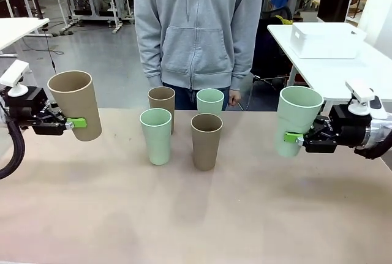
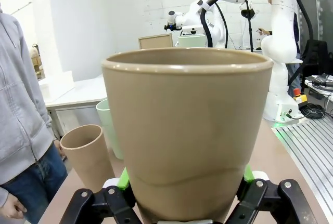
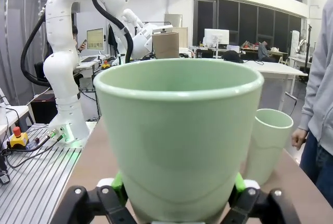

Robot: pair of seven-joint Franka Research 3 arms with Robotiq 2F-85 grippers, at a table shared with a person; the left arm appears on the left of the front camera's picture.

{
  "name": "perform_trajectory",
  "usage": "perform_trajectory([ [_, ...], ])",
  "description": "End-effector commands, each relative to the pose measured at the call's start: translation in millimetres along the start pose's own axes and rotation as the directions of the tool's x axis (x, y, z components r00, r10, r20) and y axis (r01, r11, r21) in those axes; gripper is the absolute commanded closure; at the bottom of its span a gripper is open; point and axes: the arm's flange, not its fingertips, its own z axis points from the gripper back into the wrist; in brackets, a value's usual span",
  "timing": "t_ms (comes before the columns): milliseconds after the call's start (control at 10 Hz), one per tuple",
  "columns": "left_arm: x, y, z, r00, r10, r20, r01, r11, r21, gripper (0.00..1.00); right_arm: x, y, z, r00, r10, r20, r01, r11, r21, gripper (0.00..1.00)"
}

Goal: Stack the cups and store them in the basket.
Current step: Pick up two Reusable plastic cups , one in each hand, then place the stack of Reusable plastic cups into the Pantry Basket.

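Observation:
My left gripper [image 1: 75, 123] is shut on a tan cup [image 1: 76, 103], held upright above the table's left side; that cup [image 2: 187, 130] looms large between the green pads [image 2: 124, 180]. On the right, my right gripper [image 1: 295, 136] is shut on a mint green cup [image 1: 297, 119], seen close up as a wide cup [image 3: 179, 135] in the right wrist view. Between the arms stand a tan cup [image 1: 162, 106] and a mint cup [image 1: 210, 100] at the back, with a mint cup [image 1: 155, 135] and a tan cup [image 1: 206, 140] in front. The white basket [image 1: 324, 38] sits on another table at the back right.
A person in a grey hoodie [image 1: 196, 31] stands at the far edge, hands down. The wooden table [image 1: 196, 215] has free room in front of the standing cups. A white side table [image 1: 343, 68] carries the basket.

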Motion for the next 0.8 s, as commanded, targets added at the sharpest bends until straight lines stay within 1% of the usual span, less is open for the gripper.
perform_trajectory([
  [0,2.3,-0.2,-0.2,1.0,-0.005,0.001,0.005,1.0,-0.003,0.16,2.1,-0.7,1.2,1.0,0.005,0.002,-0.005,1.0,-0.005,0.16],
  [700,2.3,-0.2,-0.2,1.0,-0.005,0.001,0.005,1.0,-0.003,0.16,2.1,-0.7,1.2,1.0,0.005,0.002,-0.005,1.0,-0.005,0.16],
])
